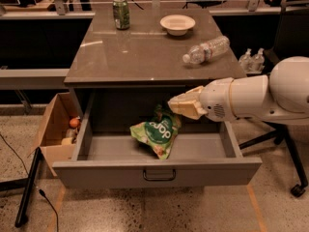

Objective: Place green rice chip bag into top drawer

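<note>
As the green rice chip bag (155,132) rests inside the open top drawer (157,170), the gripper (182,104) hangs at its upper right end.
The bag lies below and left of the gripper, its upper end tilted toward it; the gripper does not hold the bag, but whether it stands open cannot be told.

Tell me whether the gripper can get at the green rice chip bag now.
Probably yes: the gripper hangs close by the green rice chip bag, which lies uncovered in the open top drawer.
</note>
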Controlling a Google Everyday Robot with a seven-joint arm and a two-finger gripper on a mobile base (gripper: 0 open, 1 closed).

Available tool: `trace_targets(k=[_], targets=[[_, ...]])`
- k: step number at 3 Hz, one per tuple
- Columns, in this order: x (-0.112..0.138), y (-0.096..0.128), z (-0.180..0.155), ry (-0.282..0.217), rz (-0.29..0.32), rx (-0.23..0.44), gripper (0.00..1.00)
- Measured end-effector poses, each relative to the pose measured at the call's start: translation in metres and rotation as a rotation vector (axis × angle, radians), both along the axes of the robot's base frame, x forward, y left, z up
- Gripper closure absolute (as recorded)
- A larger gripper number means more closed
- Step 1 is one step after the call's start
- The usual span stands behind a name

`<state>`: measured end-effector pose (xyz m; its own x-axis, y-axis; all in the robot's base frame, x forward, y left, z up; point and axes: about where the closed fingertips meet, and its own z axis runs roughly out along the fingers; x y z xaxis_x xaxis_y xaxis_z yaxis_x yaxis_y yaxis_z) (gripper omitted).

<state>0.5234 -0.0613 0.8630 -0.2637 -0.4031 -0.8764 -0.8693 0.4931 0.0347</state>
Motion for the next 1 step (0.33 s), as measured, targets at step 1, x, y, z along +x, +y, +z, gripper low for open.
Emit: trace_targets(k=[1], targets=[[-0.0008,0.0014,0.001,-0.001,0.002,-0.001,0.46]])
